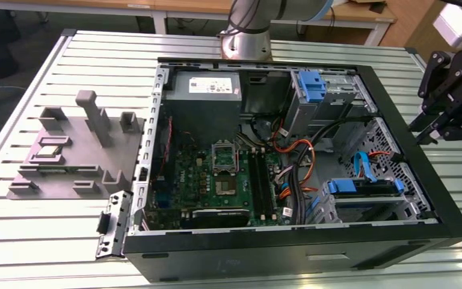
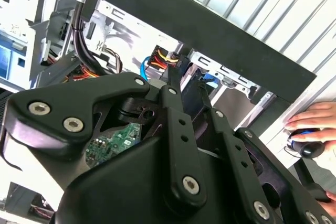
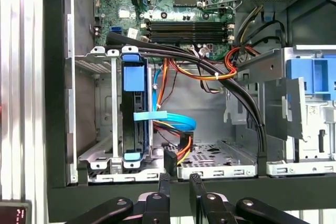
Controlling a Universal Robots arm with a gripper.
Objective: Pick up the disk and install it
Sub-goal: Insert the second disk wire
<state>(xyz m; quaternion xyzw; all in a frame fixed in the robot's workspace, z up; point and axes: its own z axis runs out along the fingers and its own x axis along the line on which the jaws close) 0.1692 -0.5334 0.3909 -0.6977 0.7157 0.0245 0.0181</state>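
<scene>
The gripper (image 3: 181,182), fingers partly open and empty, hovers near the disk (image 3: 133,114) standing in its bay.

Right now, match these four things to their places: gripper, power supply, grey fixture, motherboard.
1. gripper
2. power supply
3. grey fixture
4. motherboard

A. on the table, at the exterior view's left of the case
B. green, on the case floor
C. outside the case, at the exterior view's right
D. in the case, close to the arm's base

Pairs: 1-C, 2-D, 3-A, 4-B
</scene>
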